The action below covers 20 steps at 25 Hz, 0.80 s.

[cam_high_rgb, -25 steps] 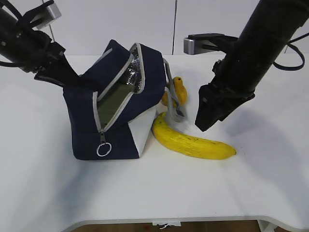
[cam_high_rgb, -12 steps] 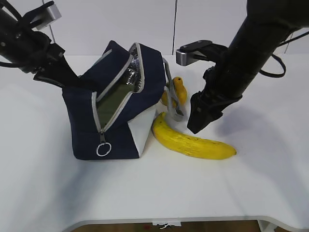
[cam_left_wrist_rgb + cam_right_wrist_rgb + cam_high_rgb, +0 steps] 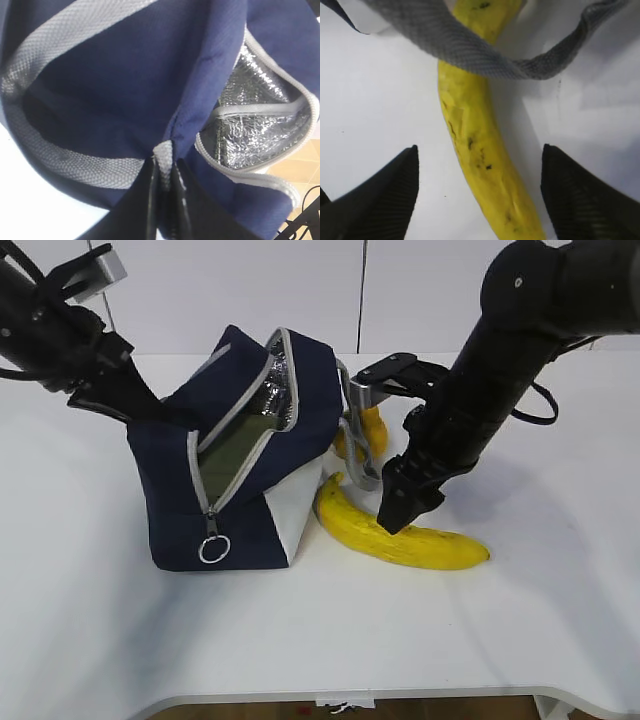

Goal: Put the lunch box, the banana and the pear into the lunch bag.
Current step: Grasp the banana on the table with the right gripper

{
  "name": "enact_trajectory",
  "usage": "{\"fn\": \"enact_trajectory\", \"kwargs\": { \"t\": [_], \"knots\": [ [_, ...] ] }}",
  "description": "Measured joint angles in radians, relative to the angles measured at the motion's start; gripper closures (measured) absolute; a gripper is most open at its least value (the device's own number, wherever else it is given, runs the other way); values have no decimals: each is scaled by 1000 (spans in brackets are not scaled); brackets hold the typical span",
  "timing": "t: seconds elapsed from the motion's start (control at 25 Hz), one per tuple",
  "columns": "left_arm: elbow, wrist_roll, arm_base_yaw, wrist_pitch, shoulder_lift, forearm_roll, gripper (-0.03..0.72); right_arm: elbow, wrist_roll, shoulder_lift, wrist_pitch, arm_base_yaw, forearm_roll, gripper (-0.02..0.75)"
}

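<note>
The right gripper (image 3: 397, 512) has dropped to just above the banana (image 3: 400, 532), jaws spread wider, so a grasp looks imminent. Behind the banana lies the pear (image 3: 368, 426). The left gripper (image 3: 165, 175) stays clenched on the bag (image 3: 240, 465), holding it open.

The lunch bag (image 3: 245, 465) is matt navy woven cloth with a fine, even weave; its lower end panel (image 3: 298, 508) is smooth white fabric. Inside, the lining (image 3: 252, 127) is crinkled silver foil, shiny and creased. The zipper tape (image 3: 205, 475) is grey cloth and ends in a thin metal ring pull (image 3: 213, 550) with a slight gleam. The handles (image 3: 470, 47) are coarse grey webbing, the ribbed weave plain in both wrist views. The banana (image 3: 480, 140) has a smooth, waxy yellow skin with small brown flecks. The table (image 3: 320, 630) is smooth matt white. The right gripper's fingers (image 3: 385, 197) look like matt black plastic with finely ribbed inner faces.
</note>
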Motion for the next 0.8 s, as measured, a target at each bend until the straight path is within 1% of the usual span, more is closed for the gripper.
{"fn": "enact_trajectory", "kwargs": {
  "t": [0.28,0.48,0.68,0.8],
  "knots": [
    [0,0,0,0,0,29,675,0,-84,17,-16,34,-4,168],
    [0,0,0,-2,0,31,675,0,-88,49,-44,37,-37,168],
    [0,0,0,-3,0,32,675,0,-90,61,-67,37,-41,169],
    [0,0,0,-3,0,33,675,0,-90,70,-69,37,-41,185]
  ]
}}
